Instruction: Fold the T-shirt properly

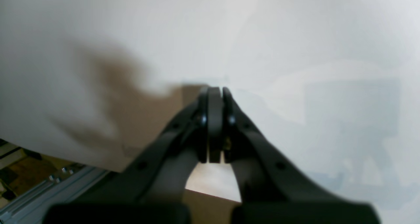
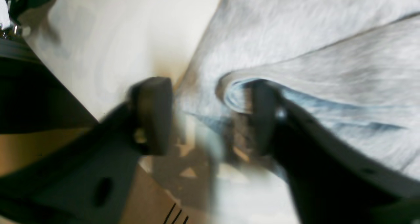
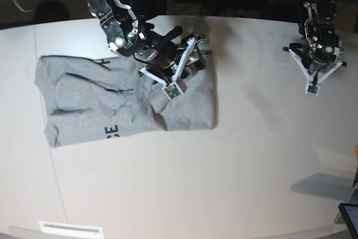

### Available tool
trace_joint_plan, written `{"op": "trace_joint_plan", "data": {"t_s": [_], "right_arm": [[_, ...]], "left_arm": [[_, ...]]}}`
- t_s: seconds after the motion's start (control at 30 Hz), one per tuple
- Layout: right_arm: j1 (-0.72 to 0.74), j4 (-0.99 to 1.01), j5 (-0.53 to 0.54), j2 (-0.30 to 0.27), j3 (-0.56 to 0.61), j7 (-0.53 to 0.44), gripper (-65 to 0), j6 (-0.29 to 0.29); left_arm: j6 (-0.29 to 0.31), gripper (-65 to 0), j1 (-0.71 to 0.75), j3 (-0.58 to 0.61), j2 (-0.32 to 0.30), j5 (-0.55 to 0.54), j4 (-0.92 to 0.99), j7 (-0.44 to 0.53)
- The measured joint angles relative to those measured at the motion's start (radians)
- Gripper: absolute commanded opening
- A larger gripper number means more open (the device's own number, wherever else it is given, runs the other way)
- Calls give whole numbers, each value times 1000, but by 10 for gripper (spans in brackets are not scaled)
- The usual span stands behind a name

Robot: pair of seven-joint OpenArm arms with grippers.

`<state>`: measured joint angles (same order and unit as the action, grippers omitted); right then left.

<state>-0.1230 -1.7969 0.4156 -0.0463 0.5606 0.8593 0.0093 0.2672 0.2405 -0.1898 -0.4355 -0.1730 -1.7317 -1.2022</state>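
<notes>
T-shirt (image 3: 100, 102) lies partly folded at left of table (image 3: 235, 155), lettering showing at lower edge. Right gripper (image 2: 210, 119), jaws apart, straddles a raised fold near shirt's upper right; close squarely on both layers before lifting. Left gripper (image 1: 215, 92), pressed together and empty, hangs well apart at right.
</notes>
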Motion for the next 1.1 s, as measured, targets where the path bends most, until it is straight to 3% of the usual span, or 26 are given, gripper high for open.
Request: {"op": "trace_joint_plan", "data": {"t_s": [0.17, 0.3, 0.63, 0.87, 1.1], "right_arm": [[21, 8, 2, 3, 0, 2, -567, 0], [17, 40, 0, 3, 0, 5, -650, 0], [20, 39, 0, 1, -4, 4, -649, 0], [2, -12, -2, -4, -158, 6, -649, -3], [-8, -20, 0, -3, -201, 52, -649, 0]], "left_arm": [[0, -650, 1, 0, 0, -1, 0, -1], [0, -650, 1, 0, 0, -3, -2, -1], [0, -650, 0, 0, 0, -3, -2, -1], [0, -650, 1, 0, 1, -4, -2, -1], [0, -650, -4, 0, 0, -3, -2, -1]]}}
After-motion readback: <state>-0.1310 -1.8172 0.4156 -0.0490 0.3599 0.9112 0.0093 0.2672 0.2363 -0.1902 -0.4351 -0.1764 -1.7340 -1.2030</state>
